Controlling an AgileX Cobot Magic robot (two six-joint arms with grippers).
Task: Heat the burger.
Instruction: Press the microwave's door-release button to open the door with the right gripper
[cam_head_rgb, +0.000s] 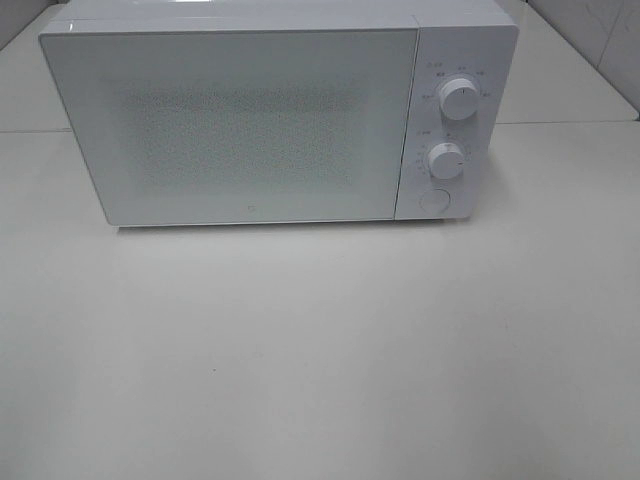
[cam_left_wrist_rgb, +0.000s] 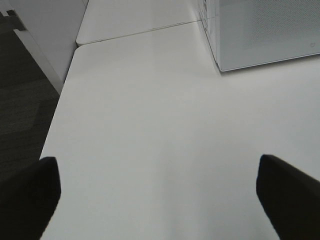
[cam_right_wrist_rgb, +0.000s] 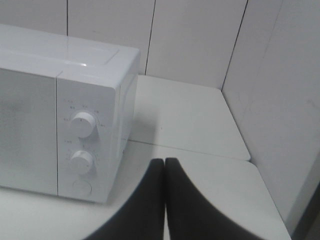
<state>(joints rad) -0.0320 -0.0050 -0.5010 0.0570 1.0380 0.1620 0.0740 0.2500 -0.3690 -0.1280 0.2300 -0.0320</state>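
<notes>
Standing on the white tabletop (cam_head_rgb: 320, 350), a white box-shaped microwave oven (cam_head_rgb: 250, 110) faces the high camera with its speckled glass door (cam_head_rgb: 240, 125) shut. Beside the door sit two white round knobs, one (cam_head_rgb: 458, 98) above the other (cam_head_rgb: 446, 160), with a round white button (cam_head_rgb: 434, 200) below them. The burger shows in no view, so where it lies, which way it points and how its long axis runs cannot be told. The left tool (cam_left_wrist_rgb: 157, 162) is spread wide, its two dark fingers (cam_left_wrist_rgb: 30, 200) well apart over bare tabletop with nothing between them. The oven's front corner lies ahead of it, well apart. The right tool (cam_right_wrist_rgb: 165, 162) is pressed together, its dark fingers (cam_right_wrist_rgb: 145, 200) touching and pinching nothing. The oven's knob panel lies ahead of it and off to one side, with a white panelled wall (cam_right_wrist_rgb: 200, 40) beyond.
</notes>
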